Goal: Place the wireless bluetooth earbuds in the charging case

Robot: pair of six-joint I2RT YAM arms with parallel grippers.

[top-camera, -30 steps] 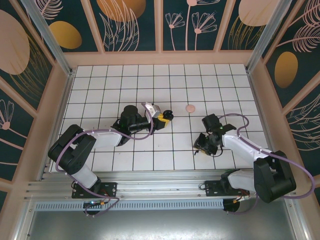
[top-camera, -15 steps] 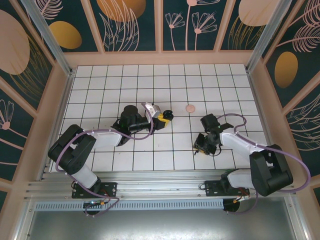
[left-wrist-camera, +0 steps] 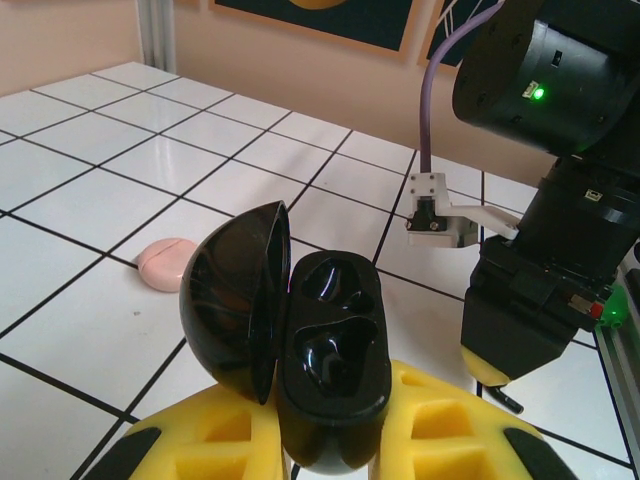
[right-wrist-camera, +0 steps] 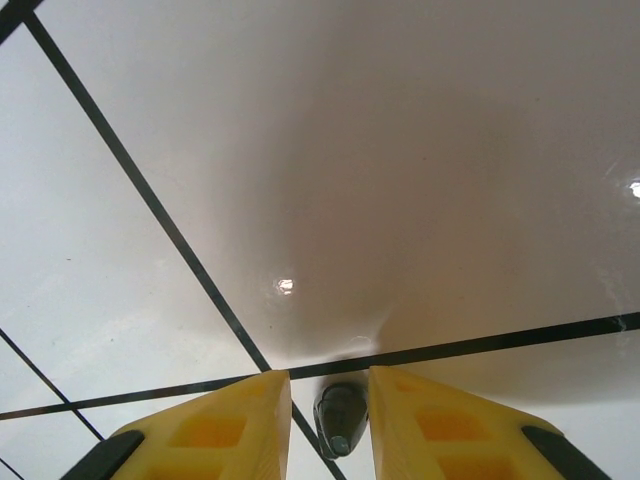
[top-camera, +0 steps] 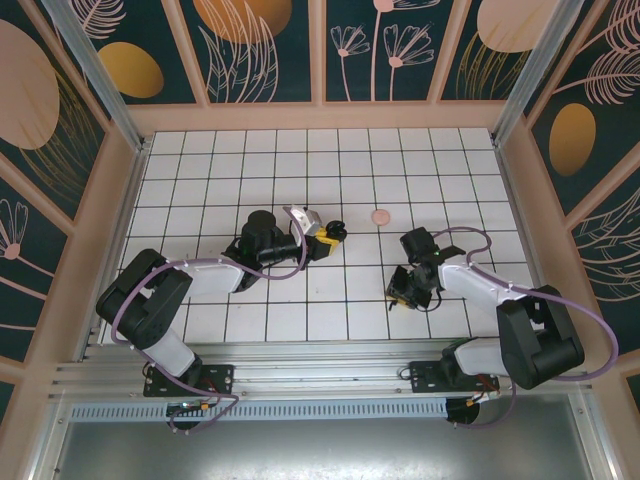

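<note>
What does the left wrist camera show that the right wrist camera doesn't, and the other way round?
Left wrist: the open black charging case, sockets empty, clamped in the left gripper; a shut pink case lying beyond it; the right arm reaching down to the table. Right wrist: a dark earbud on the table between the fingers of the right gripper, jaws not yet closed on it. Both: white tiles with black lines, and yellow fingers.

Lab test cell: tiled table point(top-camera: 200, 160), aluminium rail point(top-camera: 300, 380), floral wall panels point(top-camera: 385, 45)

White tiled table point(top-camera: 200, 180), pink case point(top-camera: 380, 216) and dark earbud point(right-wrist-camera: 340, 418) on it
</note>
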